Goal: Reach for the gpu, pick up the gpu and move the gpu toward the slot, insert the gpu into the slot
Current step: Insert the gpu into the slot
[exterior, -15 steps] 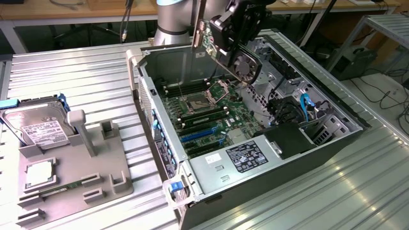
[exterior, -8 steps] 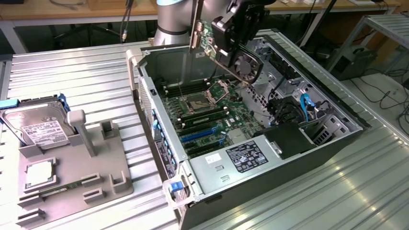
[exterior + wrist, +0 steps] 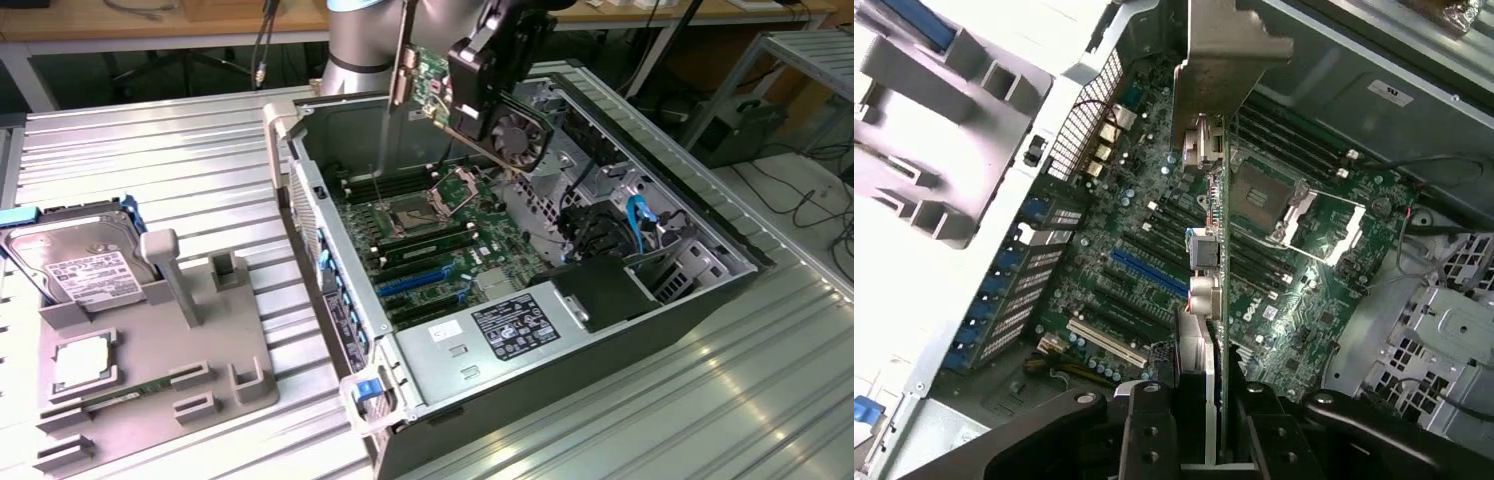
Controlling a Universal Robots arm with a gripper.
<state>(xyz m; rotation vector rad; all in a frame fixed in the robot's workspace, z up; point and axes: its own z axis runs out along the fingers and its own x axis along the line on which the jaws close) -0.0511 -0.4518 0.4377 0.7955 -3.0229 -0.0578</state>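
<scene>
The gpu (image 3: 501, 125) is held clamped between the fingers of the gripper (image 3: 497, 55) at the upper centre of the exterior frame, lifted above the open computer case (image 3: 694, 290) and clear of the motherboard (image 3: 441, 235). Its round fan is turned toward the exterior view's right, and its silver end bracket (image 3: 399, 75) hangs on the exterior view's left side. In the wrist view the gpu (image 3: 1222, 300) is seen edge-on, gripped between two black fingers (image 3: 1144, 440), with the bracket (image 3: 1229, 50) reaching to the far end, over the board.

Little writing can be read. A white logo, seemingly "DELL", is printed on the motherboard (image 3: 1154, 250) just beside the card's edge in the wrist view. A black label (image 3: 514, 328) with white print is fixed on the power supply (image 3: 474, 350) at the lower centre of the exterior frame, but its text is too small to read. The white label on the hard drive (image 3: 74, 255) at the left of that frame is likewise unreadable.

The blue slots (image 3: 414, 283) lie uncovered on the board. The arm (image 3: 367, 35) is cut off by the upper frame edge.
</scene>
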